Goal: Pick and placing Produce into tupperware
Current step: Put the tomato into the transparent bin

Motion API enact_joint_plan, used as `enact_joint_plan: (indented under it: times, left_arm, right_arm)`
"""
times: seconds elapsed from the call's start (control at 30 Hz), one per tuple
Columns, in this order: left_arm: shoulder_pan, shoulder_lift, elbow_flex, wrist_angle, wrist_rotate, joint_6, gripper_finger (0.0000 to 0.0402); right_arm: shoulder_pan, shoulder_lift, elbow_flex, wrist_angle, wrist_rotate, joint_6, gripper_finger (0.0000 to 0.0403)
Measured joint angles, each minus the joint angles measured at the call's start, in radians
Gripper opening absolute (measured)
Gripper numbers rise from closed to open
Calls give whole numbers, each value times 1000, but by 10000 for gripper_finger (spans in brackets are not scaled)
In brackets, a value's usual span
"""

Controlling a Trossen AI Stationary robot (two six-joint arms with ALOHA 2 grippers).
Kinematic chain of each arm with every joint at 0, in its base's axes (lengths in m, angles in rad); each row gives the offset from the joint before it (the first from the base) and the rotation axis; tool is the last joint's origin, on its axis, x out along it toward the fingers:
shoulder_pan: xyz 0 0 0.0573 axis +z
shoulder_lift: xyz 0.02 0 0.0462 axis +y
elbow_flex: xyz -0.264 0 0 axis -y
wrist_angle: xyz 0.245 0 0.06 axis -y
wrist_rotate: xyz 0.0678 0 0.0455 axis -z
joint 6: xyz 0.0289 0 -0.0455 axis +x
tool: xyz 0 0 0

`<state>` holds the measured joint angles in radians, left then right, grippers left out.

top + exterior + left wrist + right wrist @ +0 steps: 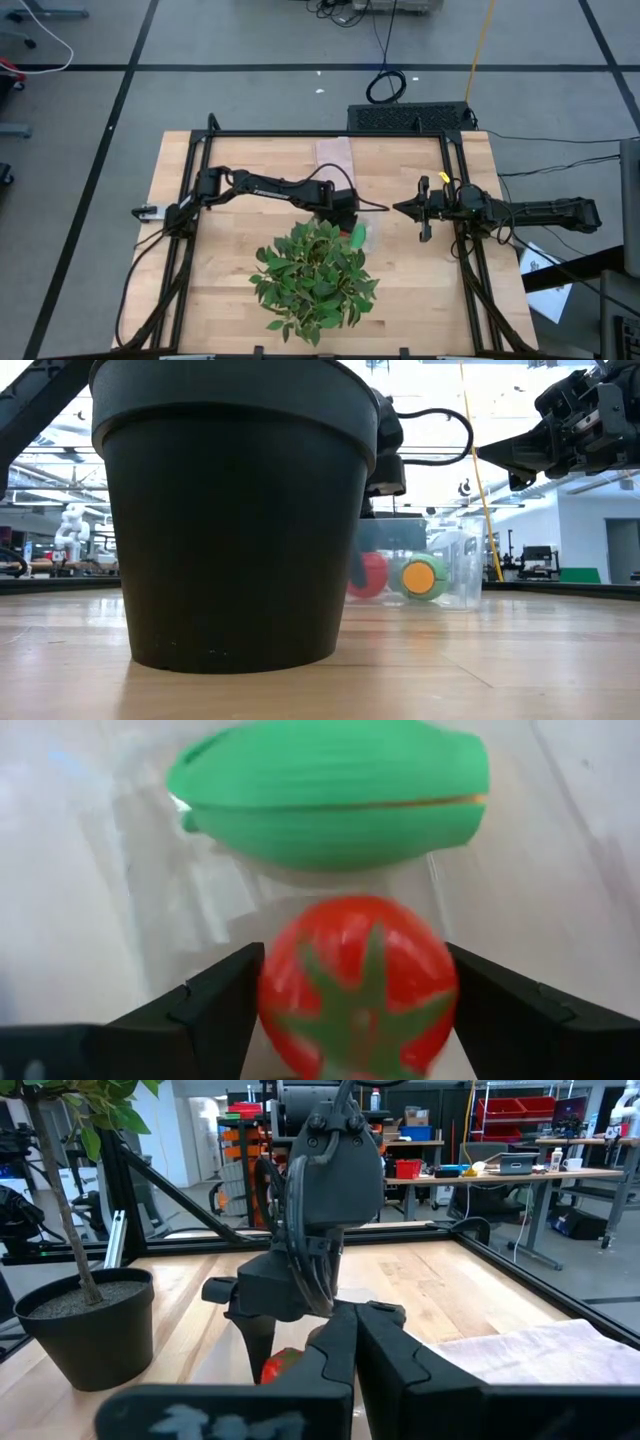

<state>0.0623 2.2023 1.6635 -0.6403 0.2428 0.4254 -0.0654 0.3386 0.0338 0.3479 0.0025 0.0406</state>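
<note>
The left gripper (345, 212) is over the middle of the table, just behind the leafy potted plant (315, 275), and its two dark fingers (215, 1000) are open on either side of a red toy tomato (358, 985) with a green star-shaped stem printed on it. In the left wrist view the tomato sits between the fingers inside the clear tupperware (150, 890), with the bright green oval piece (330, 795) lying inside the tub just beyond it. The low view, looking past the big dark flower pot (230, 510), shows the tupperware (455, 575) standing on the wooden table (480, 670) with the tomato (368, 575) low inside its near-left end and the green piece (422, 578) beside it, showing an orange-yellow end face. From above only a sliver of green (357, 236) shows beside the plant's leaves. The right gripper (400, 208) hangs above the table to the right of the tub, well apart from it, its fingers pressed together and holding nothing; its wrist view looks across at the left gripper (262, 1348) with the tomato (283, 1364) between its fingers. A pinkish-beige folded cloth (334, 153) lies at the far edge of the table
</note>
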Motion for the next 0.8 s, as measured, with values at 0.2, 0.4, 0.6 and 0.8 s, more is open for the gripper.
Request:
enact_joint_plan:
  times: [0.2, 0.4, 0.6, 0.8]
  left_arm:
    - [-7, 3, 34, -10, -11, 14, 294]
    - [-8, 2, 76, -82, -46, 15, 294]
    - [-8, 2, 113, -121, -85, 18, 294]
    - [-8, 2, 140, -132, -182, 45, 294]
  right_arm:
    - [0, 0, 0, 0, 0, 0, 0]
    - [0, 0, 0, 0, 0, 0, 0]
    - [0, 0, 0, 0, 0, 0, 0]
    - [0, 0, 0, 0, 0, 3, 0]
